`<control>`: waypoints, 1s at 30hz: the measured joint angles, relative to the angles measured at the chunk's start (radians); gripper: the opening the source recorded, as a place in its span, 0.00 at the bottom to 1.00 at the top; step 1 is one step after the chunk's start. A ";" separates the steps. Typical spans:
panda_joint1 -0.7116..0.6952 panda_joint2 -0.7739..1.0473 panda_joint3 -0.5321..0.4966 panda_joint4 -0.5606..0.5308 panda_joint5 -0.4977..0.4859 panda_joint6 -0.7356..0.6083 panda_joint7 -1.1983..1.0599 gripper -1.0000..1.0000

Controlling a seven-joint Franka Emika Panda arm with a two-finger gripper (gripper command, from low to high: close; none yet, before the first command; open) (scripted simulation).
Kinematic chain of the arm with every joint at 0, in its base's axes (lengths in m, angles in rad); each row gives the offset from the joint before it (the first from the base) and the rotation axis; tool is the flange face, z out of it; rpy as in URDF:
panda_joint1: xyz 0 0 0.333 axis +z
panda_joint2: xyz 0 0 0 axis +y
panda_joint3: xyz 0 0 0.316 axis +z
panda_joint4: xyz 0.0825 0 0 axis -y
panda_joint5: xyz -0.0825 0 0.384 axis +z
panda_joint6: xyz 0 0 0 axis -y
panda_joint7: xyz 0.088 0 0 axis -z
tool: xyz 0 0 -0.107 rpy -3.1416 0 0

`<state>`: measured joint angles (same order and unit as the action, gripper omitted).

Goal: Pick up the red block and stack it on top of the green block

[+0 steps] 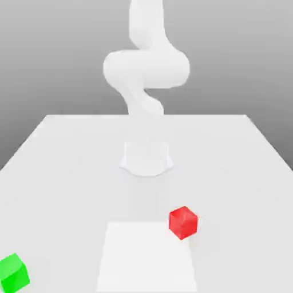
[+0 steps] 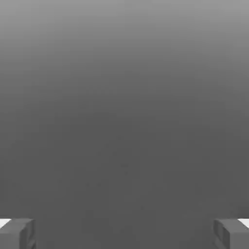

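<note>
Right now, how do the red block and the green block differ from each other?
Colour: the red block is bright red, the green block bright green.
Place: the red block sits near the middle of the table, while the green block sits far toward the exterior view's left, near the table's front edge.
Both are small plain cubes of similar size, resting flat on the table, apart from each other.

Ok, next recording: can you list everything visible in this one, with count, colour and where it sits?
red block: one, bright red, on the table toward the exterior view's right, near the front.
green block: one, bright green, at the exterior view's front left corner, well apart from the red one.
table: one, white, with a brighter white patch at front centre.
arm: one, white, rising behind the table's middle.
fingers: two, grey, wide apart with nothing between them.
</note>
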<state>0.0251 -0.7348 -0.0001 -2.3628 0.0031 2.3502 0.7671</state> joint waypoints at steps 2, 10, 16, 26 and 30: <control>0.024 0.064 0.000 -0.060 0.003 0.048 -0.032 0.50; 0.114 0.318 0.010 -0.293 0.014 0.238 -0.160 0.50; 0.183 0.544 0.027 -0.486 0.014 0.401 -0.262 0.50; 0.216 0.923 0.015 -0.507 -0.035 0.708 -0.262 0.00; 0.215 0.923 0.015 -0.507 -0.038 0.707 -0.259 0.00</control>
<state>0.2404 0.1884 0.0152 -2.8694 -0.0346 3.0573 0.5081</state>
